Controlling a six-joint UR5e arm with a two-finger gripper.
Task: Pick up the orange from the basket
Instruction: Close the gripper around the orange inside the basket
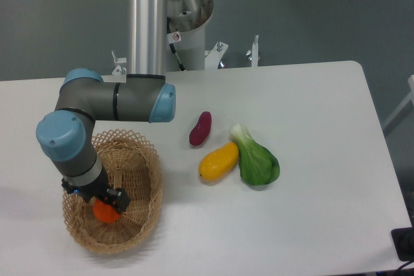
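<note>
A: Where is the orange [105, 212]?

B: It sits low inside the basket [143, 214], near the left side. The gripper [103, 203] is right on top of it.

A: Are the fingers closed on it?

B: They look nearly wide open, and the orange peeks out just under the dark gripper parts. I don't think they hold it yet, but the fingers are too small and dark to be sure.

A: So is the job done?

B: Not yet. The arm has 1 thing to do: get the orange up and out. The reach into the basket looks done, but the grab doesn't look done yet. The orange is low in the basket, so the grab and the lift are what is left.

A: What else is on the desk [310, 108]?

B: 3 more foods, well apart from the basket. There is a purple sweet potato [200, 128], a long yellow fruit [218, 161], and a green leafy veggie [256, 159] touching the yellow one. The arm should leave those alone.
</note>
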